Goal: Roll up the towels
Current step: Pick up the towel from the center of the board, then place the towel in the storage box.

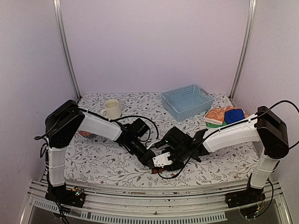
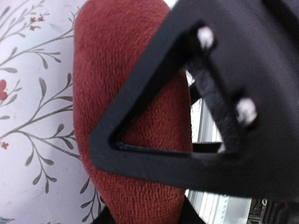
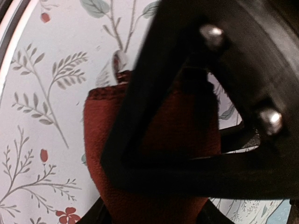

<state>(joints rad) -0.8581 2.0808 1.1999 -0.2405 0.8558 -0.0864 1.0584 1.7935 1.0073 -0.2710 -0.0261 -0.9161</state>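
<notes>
A passage lies between mug (image 1: 111,109) and basket (image 1: 187,101) (towels (image 1: 225,116) crowd basket's right).

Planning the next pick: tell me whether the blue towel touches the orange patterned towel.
Touching. Top external view shows the blue towel lying against the orange patterned towel in one pile, no gap.

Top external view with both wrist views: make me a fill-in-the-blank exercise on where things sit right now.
1. The round cream ceramic mug stands to the ____ of the pale blue plastic lattice basket.
2. The folded royal-blue towel lies beside the orange white-patterned towel, ____ the basket.
3. The left gripper and right gripper meet at one soft towel, coloured ____.
Missing words: left; outside; rust-brown.
</notes>
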